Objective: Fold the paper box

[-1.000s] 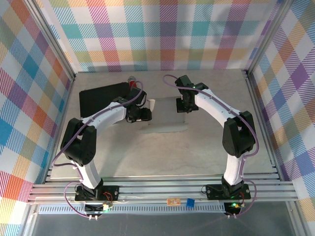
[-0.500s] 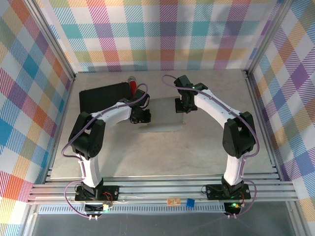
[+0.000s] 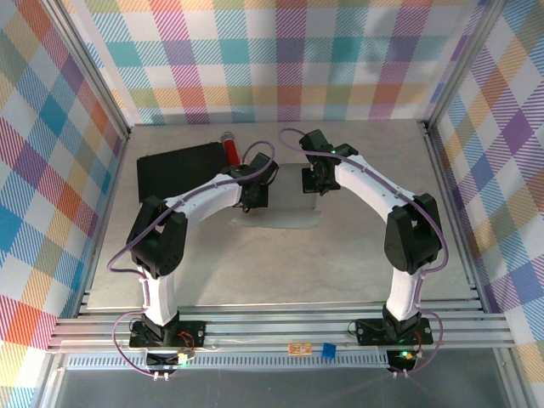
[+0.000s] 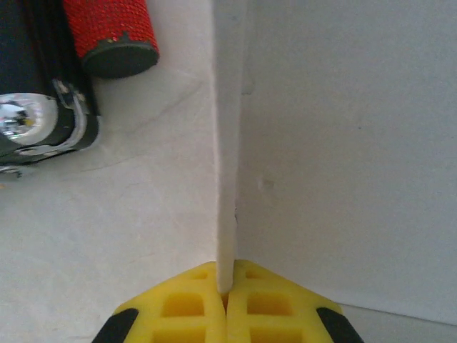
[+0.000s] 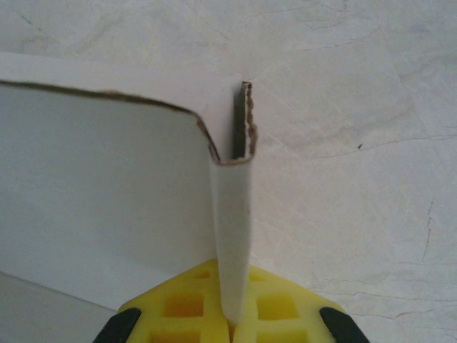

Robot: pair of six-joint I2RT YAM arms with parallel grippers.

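The white paper box [image 3: 285, 206] lies mid-table between the two arms, with its side walls raised. My left gripper [image 3: 255, 192] is at its left side. In the left wrist view the yellow fingers [image 4: 193, 307] of that gripper [image 4: 225, 289] are shut on the thin upright left wall of the box [image 4: 228, 143]. My right gripper [image 3: 314, 180] is at the box's far right corner. The right wrist view has this gripper [image 5: 232, 314] shut on a doubled-over wall strip [image 5: 232, 214], with the box's panel [image 5: 100, 200] to the left.
A black case [image 3: 174, 170] lies at the back left, with a red cylinder [image 3: 229, 150] beside it. Both are close to the left gripper, the cylinder [image 4: 111, 28] just left of the held wall. Aluminium frame rails and plaid walls ring the table [image 3: 255, 263].
My left gripper has moved right and farther back along the box's left side and shut on the upright left wall. The right arm has held still.
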